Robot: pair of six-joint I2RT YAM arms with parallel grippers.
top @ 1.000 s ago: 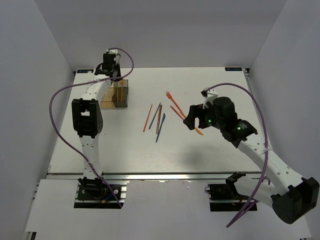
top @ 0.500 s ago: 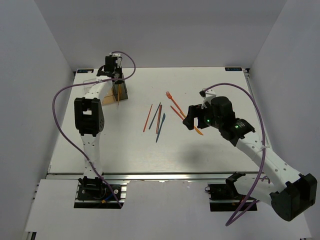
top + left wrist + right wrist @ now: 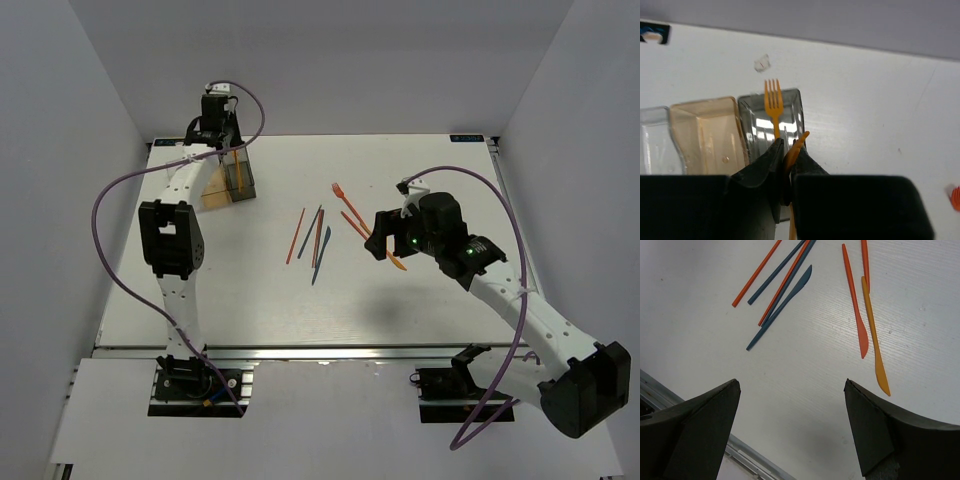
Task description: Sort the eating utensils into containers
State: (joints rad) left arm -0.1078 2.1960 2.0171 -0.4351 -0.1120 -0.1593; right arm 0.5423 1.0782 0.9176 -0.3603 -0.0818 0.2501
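Observation:
In the left wrist view my left gripper [image 3: 788,150] is shut on an orange utensil [image 3: 800,141], whose rounded end pokes out between the fingers. It hangs over the dark grey container [image 3: 792,107], where an orange fork [image 3: 772,100] lies tines up. The tan container [image 3: 705,130] and the clear container [image 3: 652,135] adjoin it on the left. My right gripper [image 3: 791,385] is open above bare table. Ahead of it lie a blue knife [image 3: 782,305], a red knife [image 3: 855,305], an orange knife [image 3: 874,340] and thin red and blue sticks [image 3: 756,274].
The containers [image 3: 228,182] stand at the table's far left, under my left gripper [image 3: 216,112]. Loose utensils [image 3: 315,240] lie mid-table, with an orange fork [image 3: 340,190] behind them. My right gripper [image 3: 383,240] hovers just right of them. White walls enclose the table.
My left gripper has risen slightly above the containers, still gripping the orange utensil. The right gripper has held its place and stays open.

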